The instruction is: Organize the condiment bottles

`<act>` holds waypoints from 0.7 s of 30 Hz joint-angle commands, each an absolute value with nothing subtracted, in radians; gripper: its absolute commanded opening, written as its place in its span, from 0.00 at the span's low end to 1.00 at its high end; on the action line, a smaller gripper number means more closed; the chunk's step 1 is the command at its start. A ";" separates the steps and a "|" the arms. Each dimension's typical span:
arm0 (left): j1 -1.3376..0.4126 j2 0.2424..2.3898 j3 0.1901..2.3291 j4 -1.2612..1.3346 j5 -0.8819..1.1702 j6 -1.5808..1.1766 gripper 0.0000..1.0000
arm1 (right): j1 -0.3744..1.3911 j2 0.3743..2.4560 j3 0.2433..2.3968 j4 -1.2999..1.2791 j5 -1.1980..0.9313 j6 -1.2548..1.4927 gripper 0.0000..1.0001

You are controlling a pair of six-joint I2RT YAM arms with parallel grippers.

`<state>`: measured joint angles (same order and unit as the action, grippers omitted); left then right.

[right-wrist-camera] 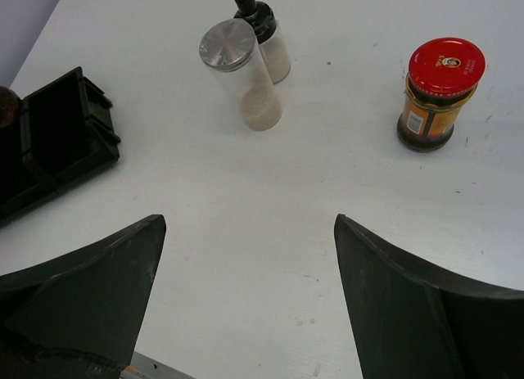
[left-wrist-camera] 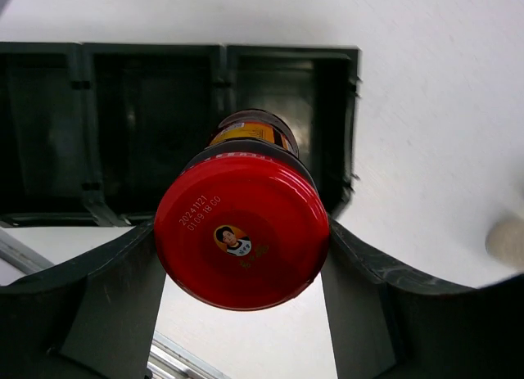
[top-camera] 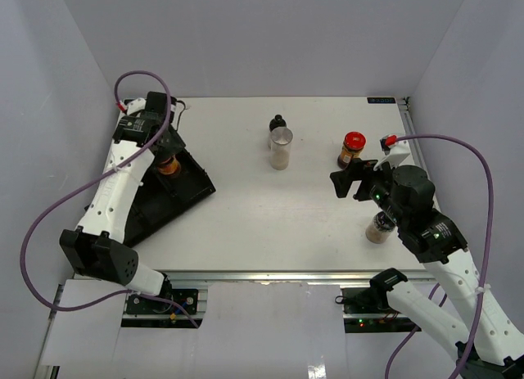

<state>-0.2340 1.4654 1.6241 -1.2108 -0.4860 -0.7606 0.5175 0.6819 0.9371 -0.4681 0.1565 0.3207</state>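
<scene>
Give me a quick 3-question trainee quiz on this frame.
1. True or false: the right hand grips a jar.
2. The held jar in the left hand has which cap? A red, B black, C silver.
3. How many jars stand on the table, outside the tray?
Key: 1 false, it is open and empty. 2 A. 3 four: black-capped jar, silver-capped jar, red-capped jar, jar by the right arm.

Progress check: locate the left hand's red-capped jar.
Top view, far left of the white table: the red-capped brown jar, gripped by the left hand, is over the far end of the black compartmented tray.
</scene>
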 commanded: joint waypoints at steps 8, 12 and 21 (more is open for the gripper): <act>0.105 1.282 1.518 -1.080 -0.523 -0.682 0.00 | 0.522 0.667 0.944 -0.454 0.187 0.275 0.90; 0.200 1.252 1.451 -1.039 -0.524 -0.669 0.00 | 0.521 0.659 0.944 -0.453 0.184 0.275 0.90; 0.337 1.235 1.352 -0.947 -0.465 -0.650 0.00 | 0.522 0.629 0.954 -0.483 0.225 0.246 0.90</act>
